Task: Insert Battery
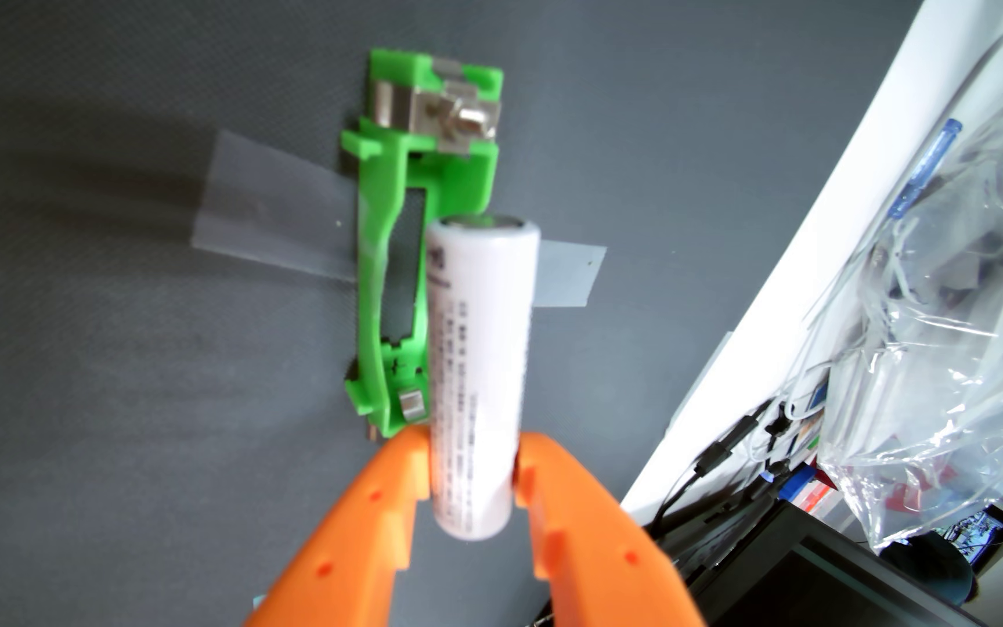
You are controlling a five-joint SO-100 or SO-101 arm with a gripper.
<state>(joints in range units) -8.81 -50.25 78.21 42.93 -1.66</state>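
The orange gripper (470, 458) is closed around the lower part of a white battery (478, 362), one finger pressing each side, so the cell is held firmly and points away from the camera. The battery hangs over the green holder (393, 253), which is taped to the dark mat (95, 362) with clear tape (264, 211). In the wrist view the cell covers the right part of the holder's slot; it seems to be above the slot, not seated in it, though the picture is soft and height is hard to judge. The metal contact (463, 123) at the far end lies ahead of the battery's tip.

The step in hand is lining the battery up with the slot. Next, it likely needs a small shift to the left in this view, then a lowering between the contacts before letting go.
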